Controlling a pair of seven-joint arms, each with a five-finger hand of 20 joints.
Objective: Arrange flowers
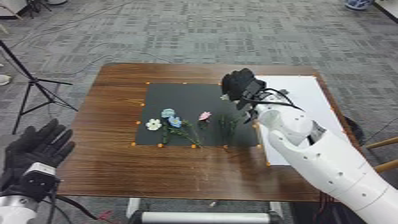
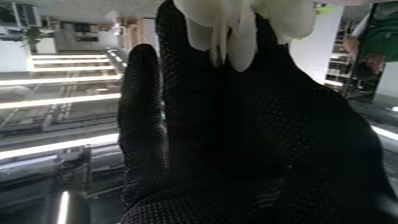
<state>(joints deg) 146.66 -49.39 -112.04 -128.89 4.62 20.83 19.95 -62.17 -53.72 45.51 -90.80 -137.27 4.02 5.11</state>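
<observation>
Flower (image 2: pixel 241 50) with cream petals is held between the curled fingers and thumb of the right robot hand (image 1: pixel 237 84), over the far right part of the black mat (image 1: pixel 182 95). Very light handling can be expected: petals soft and easily creased, stem thin and bendy. Hold is best taken low on the stem, with petals left unsqueezed. On the mat's left half, a pale blue bloom (image 1: pixel 168 113), a blue bloom (image 1: pixel 175 121) and a white bloom (image 1: pixel 154 124) are grouped; a pink bloom (image 1: pixel 204 116) is set near the mat's middle, with green sprigs (image 1: pixel 229 129) right of it. Right of the mat is placed a white sheet (image 1: pixel 306 95), also on the bench (image 1: pixel 115 165). Well left of the mat, the left robot hand (image 1: pixel 37 146) is held open and empty.
</observation>
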